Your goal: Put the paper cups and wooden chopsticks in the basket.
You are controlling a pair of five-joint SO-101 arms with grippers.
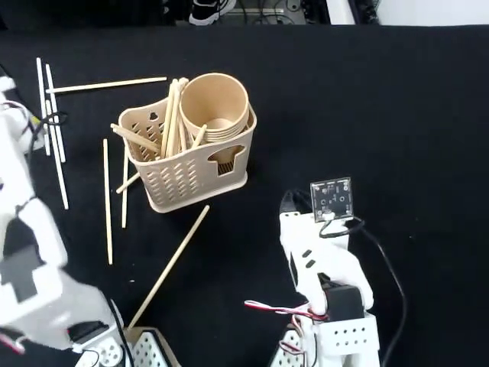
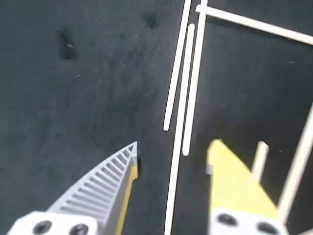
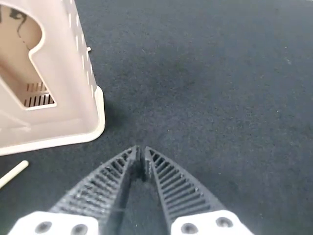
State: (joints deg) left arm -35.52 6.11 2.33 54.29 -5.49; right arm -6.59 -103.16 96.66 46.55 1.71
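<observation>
- The basket (image 1: 191,180) stands on a black table (image 1: 382,115), with stacked paper cups (image 1: 215,103) and several sticks already inside it.
- Loose wooden chopsticks (image 1: 107,200) lie flat on the cloth, from the basket's seven o'clock round to its ten o'clock.
- The left gripper (image 2: 175,145) hangs wide apart and empty, its jaws straddling one of them.
- The right gripper (image 3: 143,151) is closed on nothing, at the basket's four o'clock.
- The sticks look light, stiff, thin and likely to roll, so pinching one near its middle seems safest.

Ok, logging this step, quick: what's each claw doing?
Left claw: open, holding nothing.
Right claw: closed, empty.
</observation>
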